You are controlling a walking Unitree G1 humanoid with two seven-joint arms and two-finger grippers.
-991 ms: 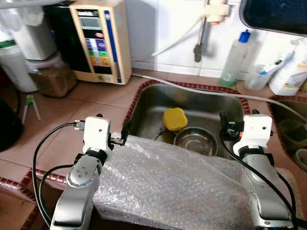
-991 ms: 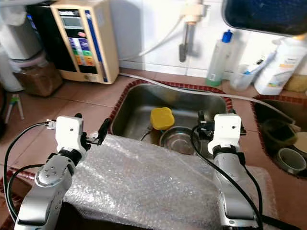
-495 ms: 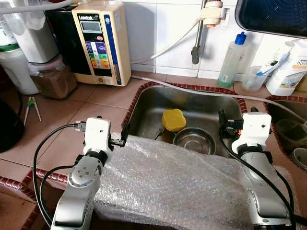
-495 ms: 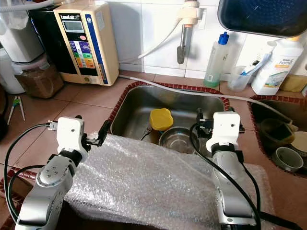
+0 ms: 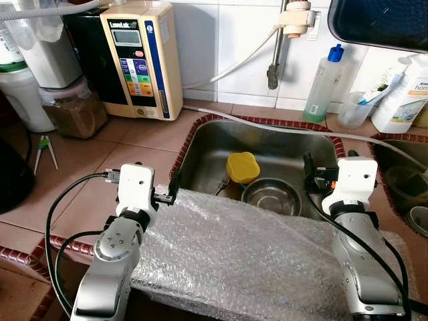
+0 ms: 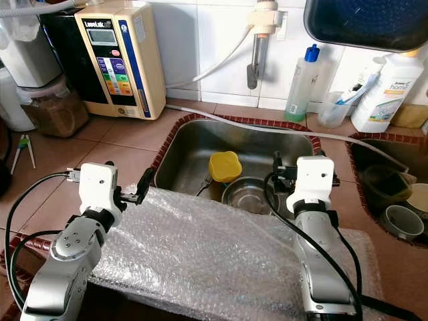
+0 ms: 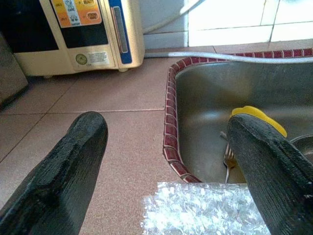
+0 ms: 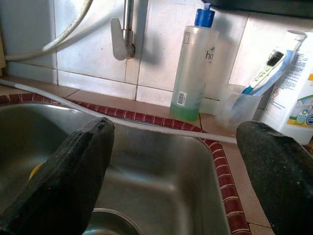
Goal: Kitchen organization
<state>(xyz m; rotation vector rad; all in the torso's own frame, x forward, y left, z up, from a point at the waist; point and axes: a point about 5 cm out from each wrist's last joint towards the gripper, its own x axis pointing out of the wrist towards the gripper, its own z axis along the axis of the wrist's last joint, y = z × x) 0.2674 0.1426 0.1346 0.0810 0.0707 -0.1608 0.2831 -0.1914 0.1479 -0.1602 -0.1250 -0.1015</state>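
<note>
Left hand (image 7: 166,161) hovers with fingers apart at frame left, over the bubble wrap (image 5: 234,247). Right hand (image 8: 176,161), fingers likewise spread, hangs above the sink (image 5: 200,144) at centre right.

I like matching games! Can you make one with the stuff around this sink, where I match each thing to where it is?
Things:
1. yellow lid
2. steel bowl
3. bubble wrap
4. blue-capped bottle

Places:
A. on the counter behind the sink
B. draped over the sink's front edge
C. in the sink, left of the bowl
D. in the sink, near the right tool

Pairs: 1-C, 2-D, 3-B, 4-A
</note>
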